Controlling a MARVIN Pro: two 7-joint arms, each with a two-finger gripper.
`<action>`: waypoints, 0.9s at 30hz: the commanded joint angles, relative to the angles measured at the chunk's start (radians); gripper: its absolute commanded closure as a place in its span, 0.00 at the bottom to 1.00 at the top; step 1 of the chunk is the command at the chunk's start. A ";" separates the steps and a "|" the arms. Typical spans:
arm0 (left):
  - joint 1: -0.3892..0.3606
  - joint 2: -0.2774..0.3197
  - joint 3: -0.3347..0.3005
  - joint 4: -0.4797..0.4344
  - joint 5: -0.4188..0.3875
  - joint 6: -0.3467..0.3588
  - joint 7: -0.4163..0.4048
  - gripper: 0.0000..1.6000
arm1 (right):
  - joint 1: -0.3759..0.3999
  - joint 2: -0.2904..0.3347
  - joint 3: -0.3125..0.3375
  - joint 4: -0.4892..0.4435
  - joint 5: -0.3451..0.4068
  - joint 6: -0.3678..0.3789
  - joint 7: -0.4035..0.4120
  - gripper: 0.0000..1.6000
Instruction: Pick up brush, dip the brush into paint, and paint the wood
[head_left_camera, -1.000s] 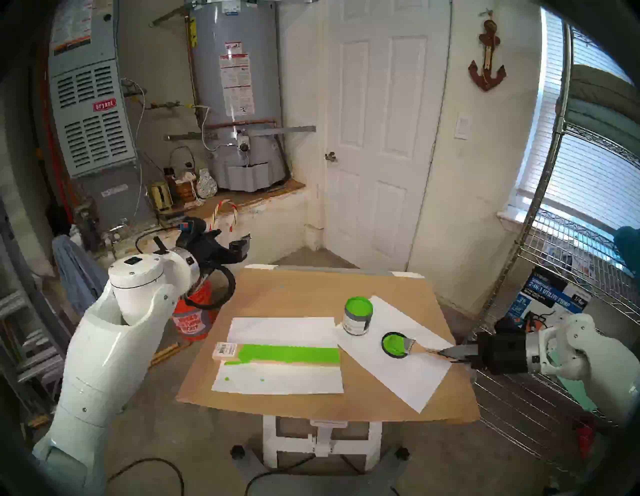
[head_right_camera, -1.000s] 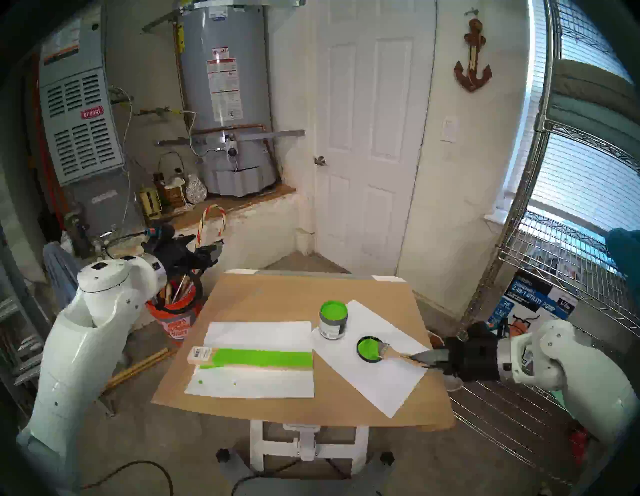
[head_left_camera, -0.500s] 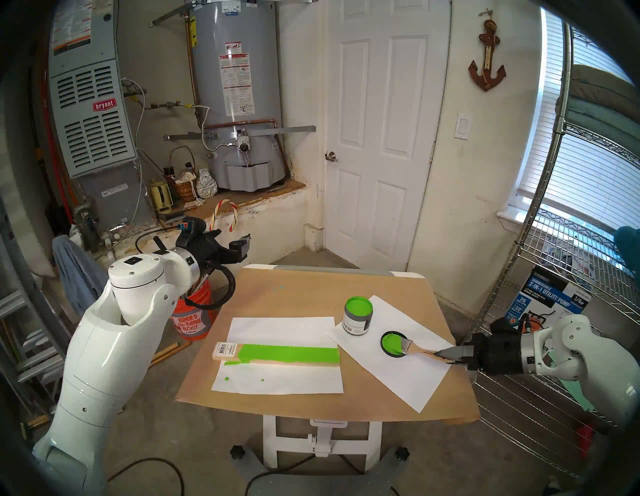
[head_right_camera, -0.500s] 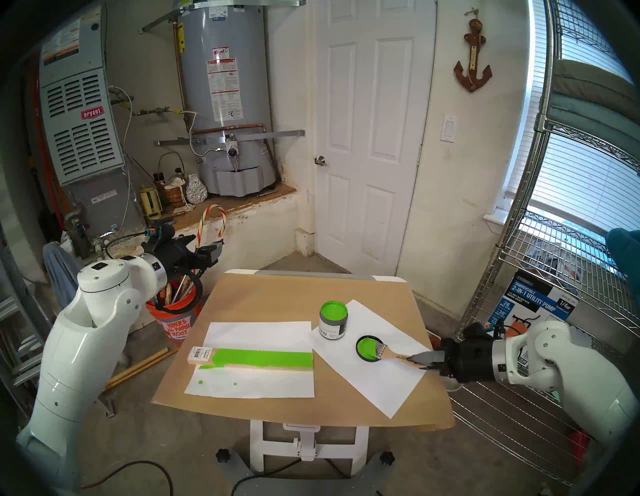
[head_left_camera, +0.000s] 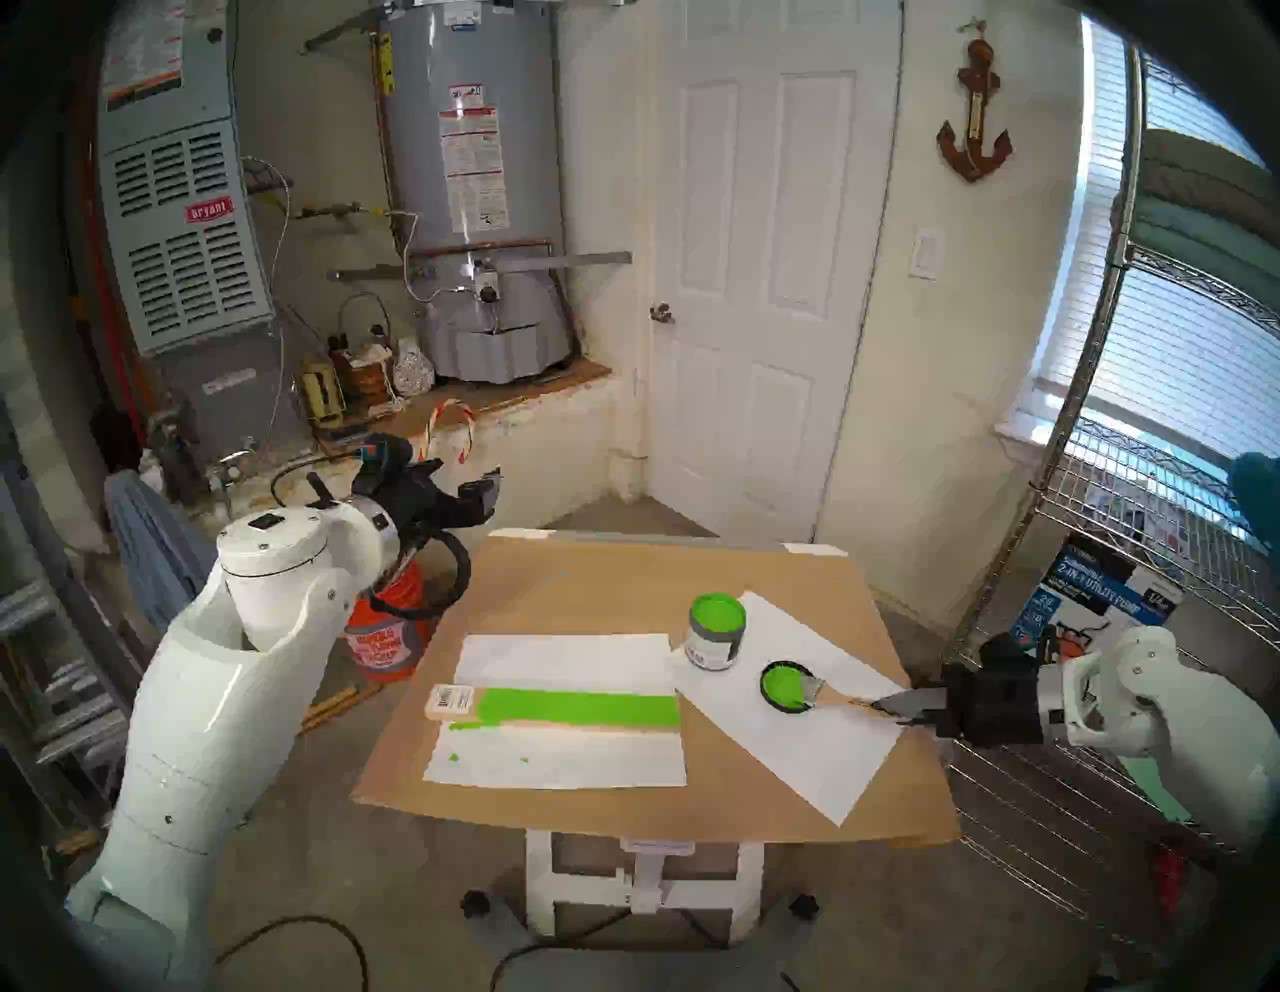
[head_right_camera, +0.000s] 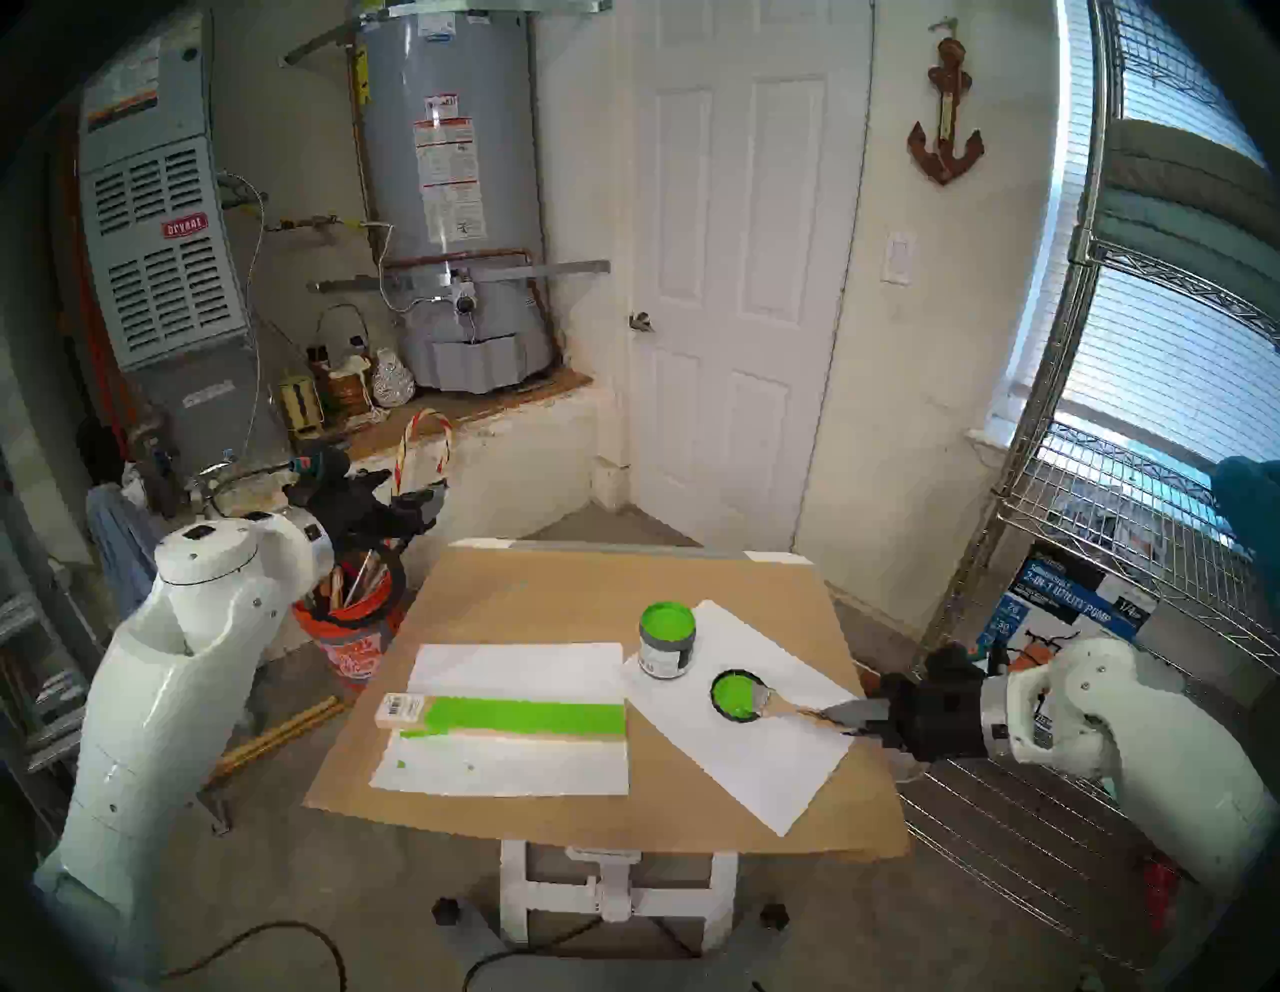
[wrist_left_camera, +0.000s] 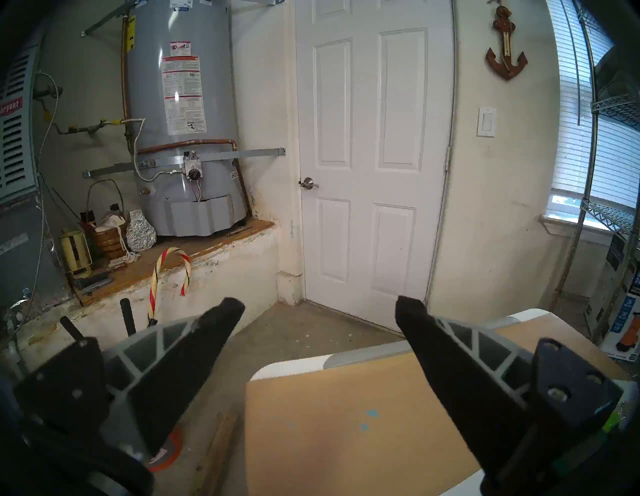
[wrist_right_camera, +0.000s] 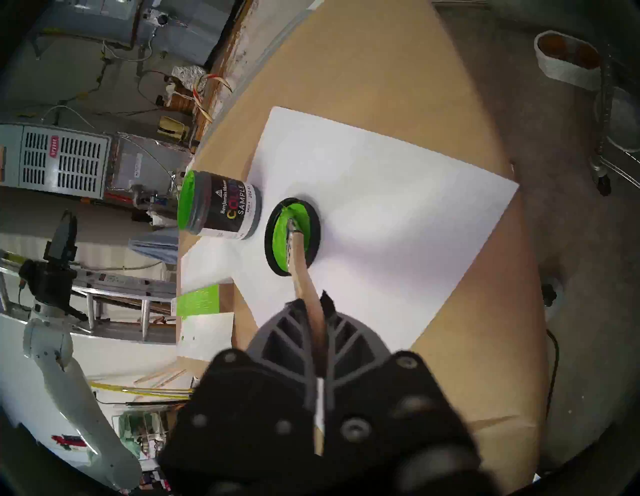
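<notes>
My right gripper (head_left_camera: 881, 706) is shut on the end of the brush's (head_left_camera: 834, 698) wooden handle, at the table's right edge. The brush's silver ferrule and bristles rest in the bright green paint (head_left_camera: 781, 686) on a black lid lying on white paper. In the right wrist view the brush (wrist_right_camera: 302, 273) runs from the gripper (wrist_right_camera: 313, 306) down into the paint (wrist_right_camera: 282, 239). The open paint can (head_left_camera: 716, 632) stands just behind the lid. The wood (head_left_camera: 575, 710) lies on white paper at the table's left, mostly green, with its barcode sticker at the left end. My left gripper (wrist_left_camera: 318, 311) is open and empty, off the table's far left corner.
An orange bucket (head_left_camera: 384, 641) with sticks stands on the floor left of the table. A wire shelf rack (head_left_camera: 1080, 796) is close beside my right arm. Brown paper covers the table (head_left_camera: 623, 589). Two green drips mark the left paper sheet.
The right wrist has shifted slightly down while the brush bristles stay in the paint on the lid. The left arm has not moved.
</notes>
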 joint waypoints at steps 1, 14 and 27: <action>-0.009 0.002 -0.009 -0.017 -0.002 -0.003 0.000 0.00 | -0.001 0.005 0.021 -0.012 0.009 0.008 0.009 0.63; -0.009 0.002 -0.009 -0.017 -0.002 -0.003 0.000 0.00 | -0.020 0.003 0.035 -0.021 0.014 0.009 0.005 0.56; -0.009 0.002 -0.009 -0.017 -0.002 -0.003 0.000 0.00 | -0.017 -0.001 0.027 -0.029 0.020 0.001 -0.002 0.56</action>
